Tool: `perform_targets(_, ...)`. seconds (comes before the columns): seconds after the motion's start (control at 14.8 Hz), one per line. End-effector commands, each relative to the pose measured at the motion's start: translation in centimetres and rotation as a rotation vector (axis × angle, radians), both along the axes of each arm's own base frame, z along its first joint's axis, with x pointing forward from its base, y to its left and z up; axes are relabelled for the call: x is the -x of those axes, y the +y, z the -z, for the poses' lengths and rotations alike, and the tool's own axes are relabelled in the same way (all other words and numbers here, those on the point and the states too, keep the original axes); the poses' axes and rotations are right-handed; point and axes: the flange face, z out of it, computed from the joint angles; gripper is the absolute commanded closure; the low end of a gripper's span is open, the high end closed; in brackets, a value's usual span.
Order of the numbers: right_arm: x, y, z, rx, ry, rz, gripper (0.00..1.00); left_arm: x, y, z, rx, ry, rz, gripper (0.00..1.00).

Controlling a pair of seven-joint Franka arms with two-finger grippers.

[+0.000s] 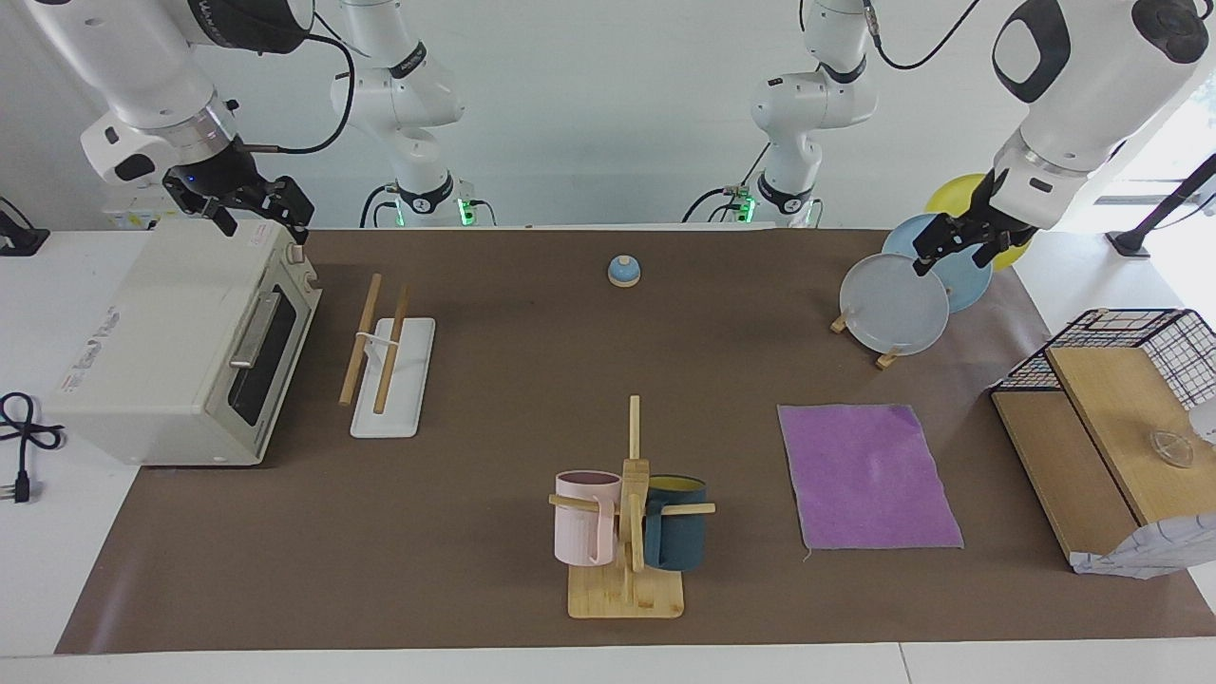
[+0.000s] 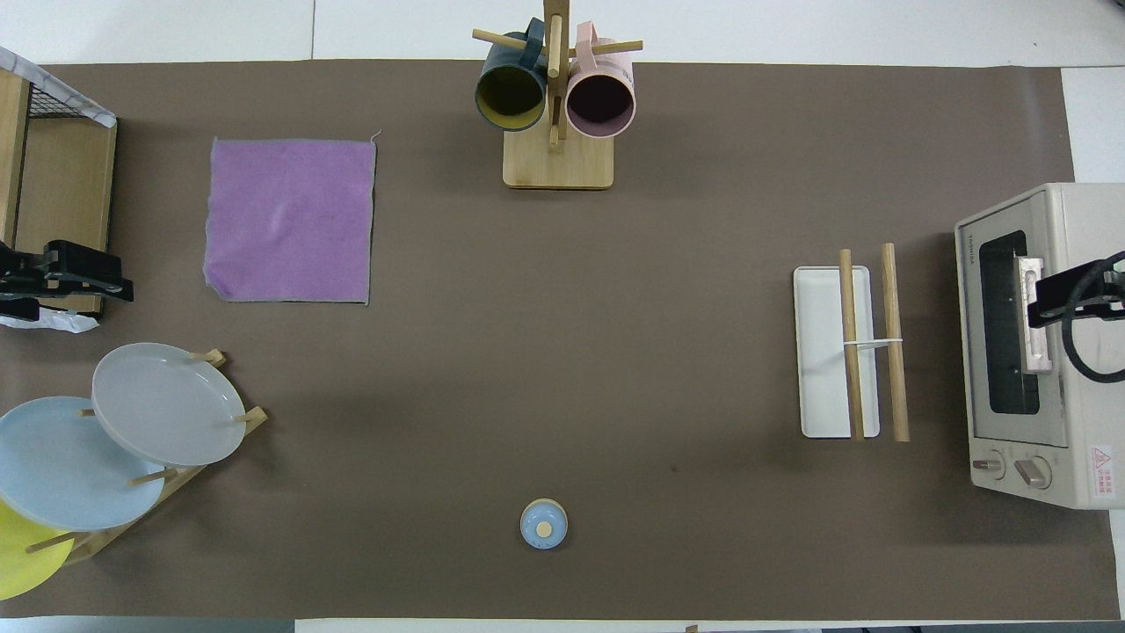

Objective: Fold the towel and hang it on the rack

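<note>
A thin square cloth towel (image 1: pixel 866 478), purple on its upper face with a slightly fuzzy weave and a loose thread at one corner, lies flat and unfolded on the matte brown table mat (image 1: pixel 494 380), toward the left arm's end of the table. Measured from the towel, the rack (image 1: pixel 388 359), two parallel light wooden rods on a thin white support over a flat white rectangular base, stands well apart toward the right arm's end and a little nearer to the robots. Between towel and rack, farther from the robots, a bamboo mug stand (image 1: pixel 629 532) carries a glossy pale pink mug (image 1: pixel 583 518) and a dark teal mug (image 1: pixel 676 522) on its pegs. Nearer to the robots than the towel, smooth round plates in grey (image 1: pixel 893 305), light blue (image 1: pixel 961 274) and yellow lean in a small wooden holder. The left gripper (image 1: pixel 959 249) hangs beside those plates, well apart from the towel, its black jaws spread wide and holding nothing. The right gripper (image 1: pixel 249 204) hangs over the top of a cream metal toaster oven (image 1: pixel 180 342) beside the rack, jaws likewise fully apart and empty. A small blue domed bell (image 1: pixel 623 272) sits near the robots.
</note>
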Motion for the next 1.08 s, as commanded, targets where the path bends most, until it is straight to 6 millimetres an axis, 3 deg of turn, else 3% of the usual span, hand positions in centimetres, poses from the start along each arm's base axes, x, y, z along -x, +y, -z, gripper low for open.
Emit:
perform_targets(0.0, 0.4, -0.2, 0.0, -0.003, 0.009, -0.016, 0.0, -1.8, 1.5, 4.9, 0.012, -0.003, -0.021, 0.0)
perform_targets(0.2, 0.4, -0.2, 0.0, -0.003, 0.009, -0.016, 0.0, -5.7, 2.0, 12.3, 0.015, -0.017, -0.023, 0.0)
perform_targets(0.34, 0.4, -0.2, -0.1, -0.003, 0.007, -0.016, 0.0, -7.5, 2.3, 15.4, 0.013, -0.067, -0.031, 0.0)
perform_targets(0.61, 0.4, -0.3, -0.1, -0.004, 0.007, -0.016, 0.0, -7.1, 4.0, 22.5, 0.009, -0.091, -0.066, 0.0)
perform_targets(0.75, 0.4, -0.2, -0.1, -0.004, 0.007, -0.018, 0.0, -7.0, 3.9, 24.1, 0.011, -0.072, -0.073, 0.04)
perform_targets(1.02, 0.4, -0.2, -0.1, -0.003, 0.007, -0.016, 0.0, -6.1, 4.0, 25.2, 0.016, -0.027, -0.084, 0.16)
